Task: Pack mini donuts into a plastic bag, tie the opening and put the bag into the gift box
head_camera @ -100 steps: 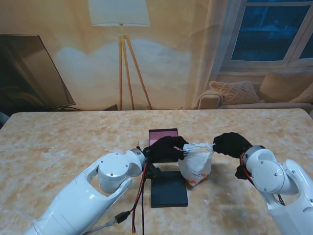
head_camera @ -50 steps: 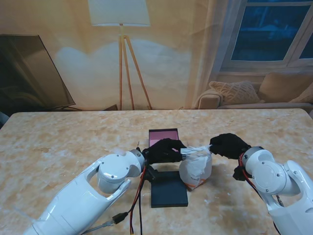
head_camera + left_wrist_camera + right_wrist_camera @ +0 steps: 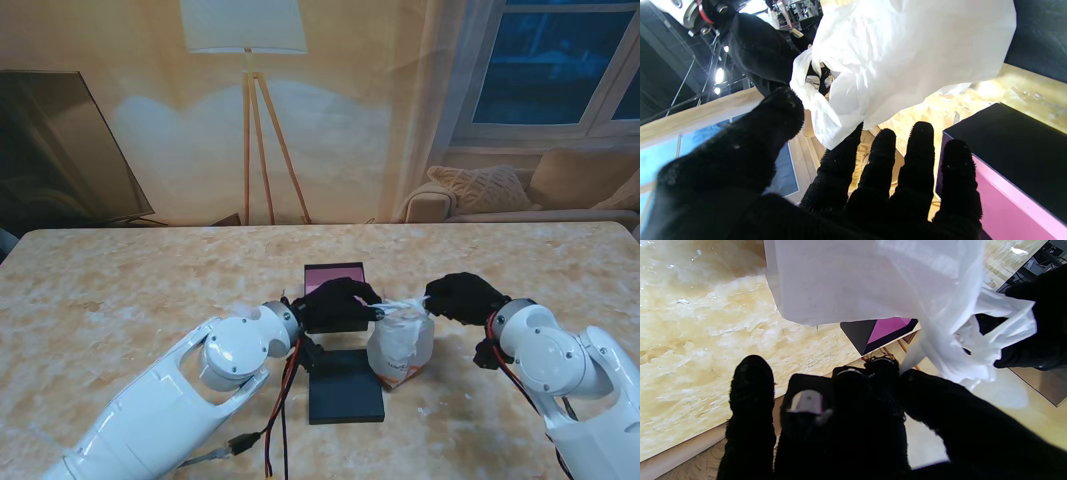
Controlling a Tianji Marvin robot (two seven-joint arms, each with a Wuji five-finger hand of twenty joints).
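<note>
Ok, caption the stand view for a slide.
Both hands pull the plastic bag's neck beside the gift box.

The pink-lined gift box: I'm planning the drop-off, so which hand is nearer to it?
Left. The left hand hovers right over the near edge of the gift box, pinching the bag. The right hand grips the bag's other side, farther right.

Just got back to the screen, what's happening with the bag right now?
Both hands are working the top of the plastic bag, which sits on the table with something orange showing inside. The left hand pinches one twisted end of the bag's top, the right hand the other, and the plastic is stretched between them. The pink-lined gift box stands open behind the left hand, its black lid nearer to me. The bag is not in the box yet.
</note>
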